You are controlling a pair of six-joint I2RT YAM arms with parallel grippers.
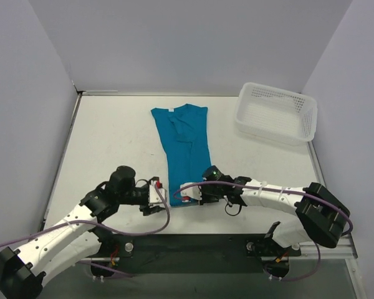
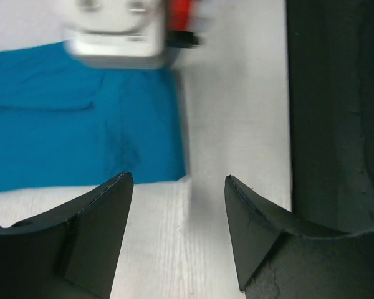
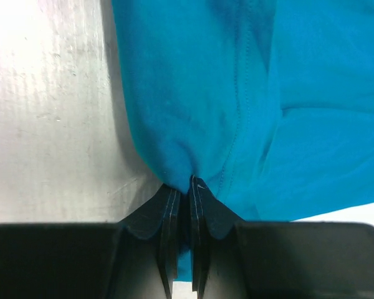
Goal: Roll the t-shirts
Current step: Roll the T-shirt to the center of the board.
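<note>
Right pincer (image 3: 184,185) clamps the near hem of the t-shirt (image 3: 249,93), while left pincer (image 2: 177,187) gapes wide just beside it.

one t-shirt (image 1: 186,146), one basket (image 1: 271,132), two arms (image 1: 62,233) (image 1: 274,196)

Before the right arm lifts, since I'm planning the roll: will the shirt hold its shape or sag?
Probably floppy: the shirt bunches into folds where the right gripper pinches it, so it should sag. Likely light: thin cloth lying flat on the table.
</note>
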